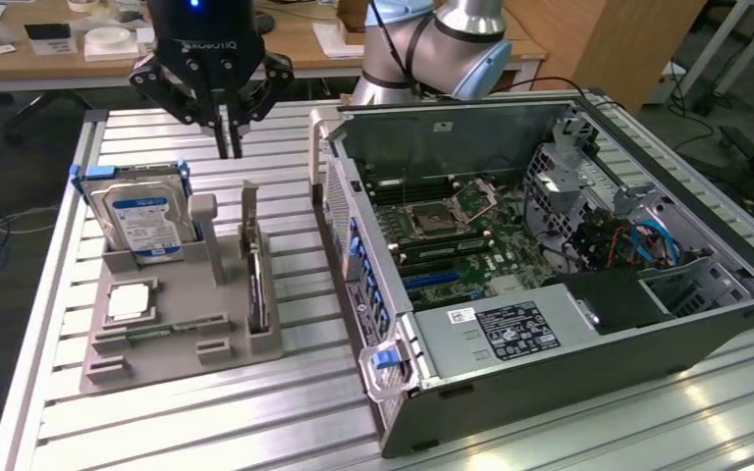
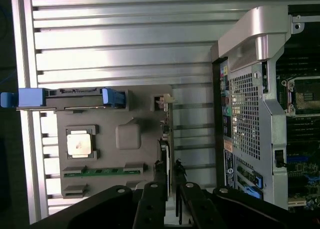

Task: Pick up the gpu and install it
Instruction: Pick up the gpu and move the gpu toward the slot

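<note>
Grey plastic holder (image 1: 174, 324) at the exterior view's left carries the hard drive (image 1: 141, 221), the processor chip (image 1: 130, 302) and the gpu (image 1: 255, 265) standing on edge; the gripper (image 1: 229, 137) hangs above, fingers nearly together, empty. At right lies the open computer case (image 1: 573, 294).

Wrist view: the gripper (image 2: 172, 196) sits over the gpu (image 2: 166, 139), beside the processor chip (image 2: 80, 142).

Pincer (image 1: 229, 147) hangs straight down — fingers nearly together, empty.

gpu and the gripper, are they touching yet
Apart. In the exterior view the gripper hangs above the table, with bare slats visible between its fingertips and the gpu, which stands on edge in the grey holder.
</note>
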Tool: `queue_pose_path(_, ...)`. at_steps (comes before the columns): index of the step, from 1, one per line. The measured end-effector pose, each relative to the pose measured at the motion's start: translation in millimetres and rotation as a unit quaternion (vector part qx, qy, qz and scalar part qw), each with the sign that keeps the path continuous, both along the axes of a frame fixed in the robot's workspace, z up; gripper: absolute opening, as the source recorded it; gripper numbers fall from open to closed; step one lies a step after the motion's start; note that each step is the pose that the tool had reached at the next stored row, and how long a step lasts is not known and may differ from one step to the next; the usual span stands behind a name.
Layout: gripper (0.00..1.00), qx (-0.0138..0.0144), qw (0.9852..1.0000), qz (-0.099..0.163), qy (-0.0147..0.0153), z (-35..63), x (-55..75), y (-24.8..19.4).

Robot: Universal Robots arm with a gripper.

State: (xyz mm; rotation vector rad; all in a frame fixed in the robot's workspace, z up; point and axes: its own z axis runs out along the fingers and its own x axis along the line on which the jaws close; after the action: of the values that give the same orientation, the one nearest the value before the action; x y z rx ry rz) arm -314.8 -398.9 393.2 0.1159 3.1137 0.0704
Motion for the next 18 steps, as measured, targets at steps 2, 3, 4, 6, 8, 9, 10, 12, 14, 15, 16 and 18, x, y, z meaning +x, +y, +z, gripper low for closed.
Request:
queue_pose_path(2,0.23,0.0,1.0,0.0,0.0,0.0,0.0,0.0)
queue_pose_path(3,0.29,0.0,1.0,0.0,0.0,0.0,0.0,0.0)
queue_pose_path(4,0.35,0.0,1.0,0.0,0.0,0.0,0.0,0.0)
queue_pose_path(6,0.41,0.0,1.0,0.0,0.0,0.0,0.0,0.0)
queue_pose_path(8,0.47,0.0,1.0,0.0,0.0,0.0,0.0,0.0)
queue_pose_path(9,0.53,0.0,1.0,0.0,0.0,-0.1,0.0,0.0)
queue_pose_path(10,0.53,0.0,1.0,0.0,0.0009,-0.4,0.3,0.1)
queue_pose_path(12,0.59,0.0,1.0,0.001,0.0051,-2.2,2.4,0.1)
queue_pose_path(14,0.59,0.0,1.0,0.007,0.0072,-4.5,2.8,0.1)
queue_pose_path(15,0.59,-0.0001,0.9999,0.01,0.0075,-5.5,2.8,-0.2)
queue_pose_path(16,0.59,-0.0002,0.9999,0.013,0.0076,-6.1,2.9,-0.8)
queue_pose_path(18,0.59,-0.0002,0.9998,0.017,0.0076,-7.9,2.9,-3.0)
